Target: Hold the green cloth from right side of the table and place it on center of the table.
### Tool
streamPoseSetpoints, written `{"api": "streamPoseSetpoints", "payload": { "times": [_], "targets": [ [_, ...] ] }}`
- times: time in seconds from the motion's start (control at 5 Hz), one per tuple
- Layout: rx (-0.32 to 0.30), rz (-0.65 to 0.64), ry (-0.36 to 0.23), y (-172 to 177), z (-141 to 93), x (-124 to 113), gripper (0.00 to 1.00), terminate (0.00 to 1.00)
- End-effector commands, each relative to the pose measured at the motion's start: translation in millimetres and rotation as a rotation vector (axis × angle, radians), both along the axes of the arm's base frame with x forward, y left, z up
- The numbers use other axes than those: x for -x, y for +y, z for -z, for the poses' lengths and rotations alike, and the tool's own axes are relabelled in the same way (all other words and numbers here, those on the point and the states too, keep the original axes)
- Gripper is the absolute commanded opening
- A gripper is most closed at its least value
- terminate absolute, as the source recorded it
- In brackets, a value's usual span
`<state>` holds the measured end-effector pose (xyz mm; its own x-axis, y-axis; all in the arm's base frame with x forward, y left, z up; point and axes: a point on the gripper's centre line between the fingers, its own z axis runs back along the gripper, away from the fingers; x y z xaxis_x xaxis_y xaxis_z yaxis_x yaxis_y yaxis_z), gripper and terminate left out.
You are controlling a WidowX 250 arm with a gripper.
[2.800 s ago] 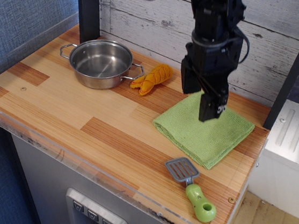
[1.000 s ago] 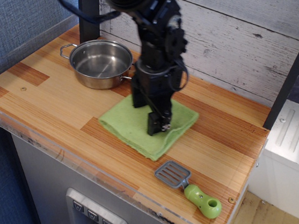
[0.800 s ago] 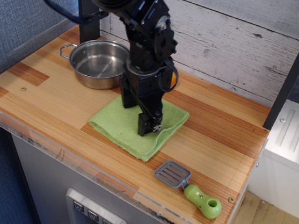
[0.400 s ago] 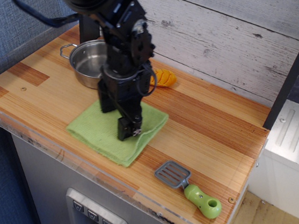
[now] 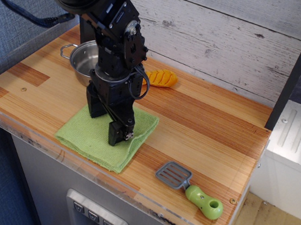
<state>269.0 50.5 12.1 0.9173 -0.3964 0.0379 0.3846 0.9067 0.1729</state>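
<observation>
The light-green folded cloth (image 5: pixel 90 138) lies flat on the wooden table (image 5: pixel 203 129), left of centre near the front edge. My black gripper (image 5: pixel 116 137) points down onto the cloth's right half, with its fingers wide open on the fabric. The arm hides the middle of the cloth and part of the pot behind it.
A steel pot (image 5: pixel 82 60) stands at the back left, partly behind the arm. An orange-yellow toy (image 5: pixel 162 78) lies behind the gripper. A grey spatula with a green handle (image 5: pixel 191 189) lies at the front right. The clear plastic edge (image 5: pixel 53 150) runs along the front.
The gripper has carried the green cloth from the right side leftward across the table to the front left-centre. The spatula has shifted slightly left.
</observation>
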Motion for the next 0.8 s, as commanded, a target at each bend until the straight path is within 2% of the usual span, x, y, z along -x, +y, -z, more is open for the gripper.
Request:
{"api": "streamPoseSetpoints", "payload": {
  "times": [0.0, 0.4, 0.6],
  "targets": [
    [-0.011, -0.008, -0.049, 5.9, -16.1, -7.3, 1.0, 0.0],
    [0.029, 0.024, -0.072, -0.7, -37.9, -12.4, 1.0, 0.0],
    [0.049, 0.041, -0.108, -6.5, -57.5, -10.4, 1.0, 0.0]
  ]
}}
